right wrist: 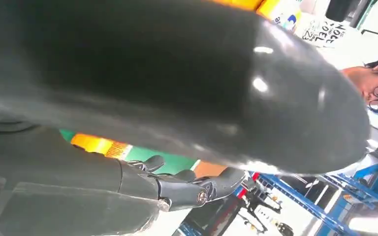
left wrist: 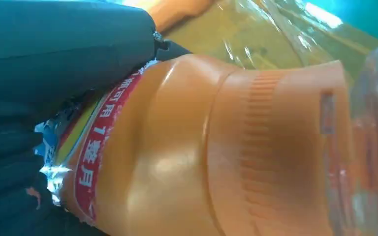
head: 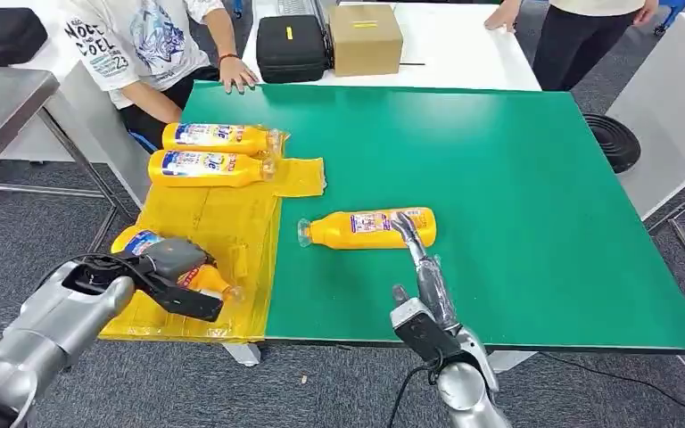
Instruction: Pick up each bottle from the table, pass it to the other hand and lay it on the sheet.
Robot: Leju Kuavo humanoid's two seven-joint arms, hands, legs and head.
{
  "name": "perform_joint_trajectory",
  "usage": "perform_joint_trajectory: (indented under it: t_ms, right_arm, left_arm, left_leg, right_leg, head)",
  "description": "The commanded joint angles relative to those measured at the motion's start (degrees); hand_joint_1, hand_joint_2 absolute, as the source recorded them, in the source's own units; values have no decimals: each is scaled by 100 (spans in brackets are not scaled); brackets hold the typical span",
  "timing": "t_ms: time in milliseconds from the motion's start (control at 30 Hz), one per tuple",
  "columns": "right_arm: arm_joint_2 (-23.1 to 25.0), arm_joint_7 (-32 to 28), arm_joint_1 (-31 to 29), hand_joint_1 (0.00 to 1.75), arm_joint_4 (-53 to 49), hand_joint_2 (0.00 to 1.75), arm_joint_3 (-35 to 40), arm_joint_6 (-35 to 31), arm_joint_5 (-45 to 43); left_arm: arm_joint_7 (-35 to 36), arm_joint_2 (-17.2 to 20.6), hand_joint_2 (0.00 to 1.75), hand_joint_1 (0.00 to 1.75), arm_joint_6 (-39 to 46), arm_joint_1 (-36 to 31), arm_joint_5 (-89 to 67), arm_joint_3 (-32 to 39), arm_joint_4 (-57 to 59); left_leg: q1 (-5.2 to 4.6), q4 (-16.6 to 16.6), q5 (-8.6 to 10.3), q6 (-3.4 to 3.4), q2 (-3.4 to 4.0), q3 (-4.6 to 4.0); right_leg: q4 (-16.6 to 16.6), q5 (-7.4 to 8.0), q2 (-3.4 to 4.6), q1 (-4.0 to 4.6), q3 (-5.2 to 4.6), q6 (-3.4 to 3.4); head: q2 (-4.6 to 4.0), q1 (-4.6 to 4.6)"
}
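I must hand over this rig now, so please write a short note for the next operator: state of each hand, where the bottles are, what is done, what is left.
Left hand grips a bottle low over the yellow sheet.
Right hand is held up above the green table, open and empty; one bottle is on the table.
Done: two bottles lie on the sheet.
Left: lay down the held bottle, then pick up, pass and lay the last one.

Four orange bottles [head: 218, 138] [head: 209, 168] [head: 367, 228] [head: 147, 242], two people [head: 143, 40] [head: 580, 27], two black cases [head: 290, 46] [head: 0, 34] and one cardboard box [head: 365, 37] are showing.
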Motion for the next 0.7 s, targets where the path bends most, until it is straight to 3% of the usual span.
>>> perform_joint_trajectory:
  t_ms: [33,67,100,133,167,200,300,700]
  right_arm:
    - [-69,-12,-119,0,417,0,12,-36,-61]
    - [-71,-12,-115,0,420,0,11,-36,-61]
    - [-74,-11,-101,0,421,0,12,-41,-64]
    - [-86,-11,-77,0,406,0,18,-50,-66]
    - [-88,-11,-68,0,408,0,16,-52,-66]
    - [-92,-14,-42,0,383,0,16,-62,-69]
    - [-105,-14,-40,0,370,0,23,-63,-69]
    - [-105,-10,3,0,309,0,-6,-80,-88]
  left_arm:
    - [-92,96,175,148,-163,-564,484,-1120,678]
    - [-92,95,175,148,-160,-550,483,-1127,680]
    - [-77,100,175,126,-127,-526,526,-1133,688]
    - [-48,112,175,86,-77,-508,634,-1183,697]
    - [-49,116,175,86,-73,-497,633,-1188,699]
    - [-25,129,175,16,-35,-476,677,-1185,683]
    - [-13,143,175,0,-39,-468,741,-1220,670]
    - [-2,67,175,0,-194,-635,867,-1412,728]
  left_leg:
    - [7,-2,-7,-3,13,10]
    - [7,-1,-8,-2,12,8]
    - [4,-1,-5,-2,9,2]
    - [7,-4,-10,-2,17,11]
    - [3,-3,-6,-1,13,3]
    - [4,-4,-7,-2,14,6]
    - [4,-6,-11,-4,18,13]
    - [9,-2,-13,-5,12,6]
  right_leg:
    - [-7,-3,4,10,10,-16]
    - [-7,-4,4,10,8,-16]
    - [-4,-2,3,6,1,-10]
    - [-10,-4,8,10,11,-17]
    - [-5,-2,6,5,3,-11]
    - [-8,-3,6,7,7,-13]
    - [-10,-4,9,8,13,-17]
    - [-9,-7,2,14,9,-21]
  head:
    - [0,-2]
    - [0,-2]
    - [0,-2]
    - [0,0]
    - [0,-2]
    - [0,-2]
    - [0,-2]
    - [0,-2]
